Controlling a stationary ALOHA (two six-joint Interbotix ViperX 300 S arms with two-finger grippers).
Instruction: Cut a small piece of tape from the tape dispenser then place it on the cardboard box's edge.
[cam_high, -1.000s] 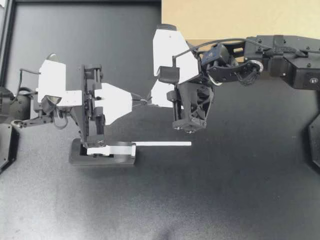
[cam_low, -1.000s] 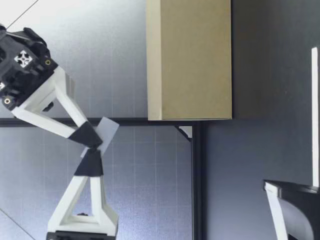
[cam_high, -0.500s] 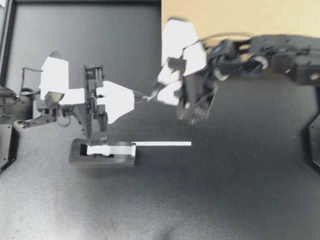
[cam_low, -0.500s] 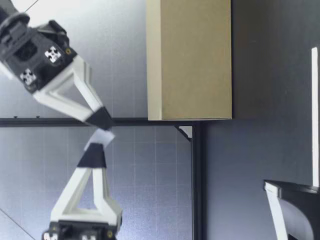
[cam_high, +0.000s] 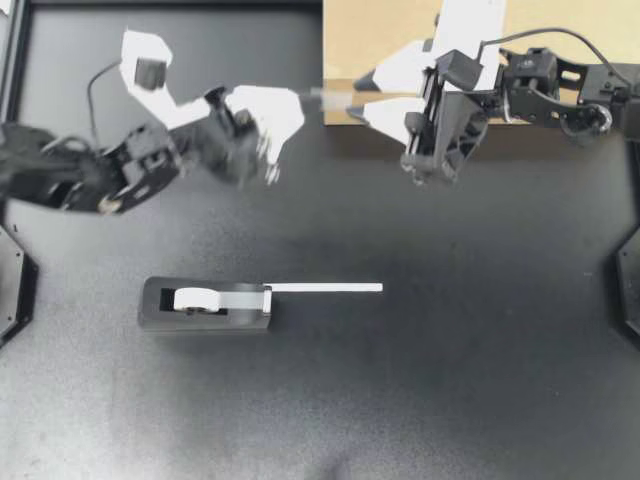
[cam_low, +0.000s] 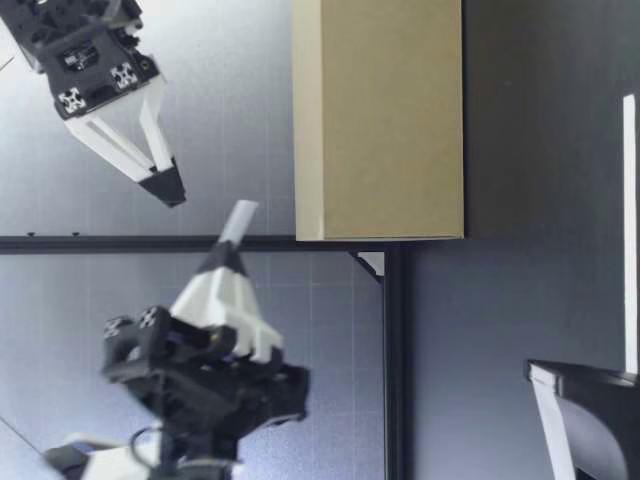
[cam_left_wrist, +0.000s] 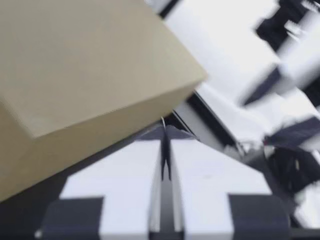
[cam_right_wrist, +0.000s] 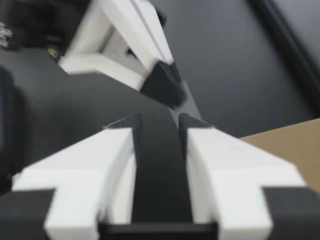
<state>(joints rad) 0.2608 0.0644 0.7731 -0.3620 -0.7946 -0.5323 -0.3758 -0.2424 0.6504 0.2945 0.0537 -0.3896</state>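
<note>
My left gripper (cam_high: 297, 96) is shut on a small piece of tape (cam_high: 320, 95) that sticks out toward the cardboard box (cam_high: 400, 30) at the back. In the left wrist view the fingertips (cam_left_wrist: 172, 137) are pressed together just below the box (cam_left_wrist: 75, 75) corner. My right gripper (cam_high: 358, 97) faces it with its fingers open short of the tape's free end, not touching it. In the right wrist view the gap (cam_right_wrist: 157, 125) is empty, and the left gripper's tip (cam_right_wrist: 162, 82) is ahead. The low view shows the tape piece (cam_low: 238, 220) above the left gripper (cam_low: 222, 262), beside the box (cam_low: 380, 120).
The black tape dispenser (cam_high: 205, 305) sits at the front left, with a long strip of tape (cam_high: 325, 288) reaching out to the right. It also shows near the low camera, dispenser (cam_low: 585, 420) and strip (cam_low: 629, 230). A black frame rail (cam_high: 170, 5) borders the table's back.
The right gripper let go of the tape piece and opened, drawing back toward the box. The left arm swung up and back from above the dispenser, carrying the tape toward the box.
</note>
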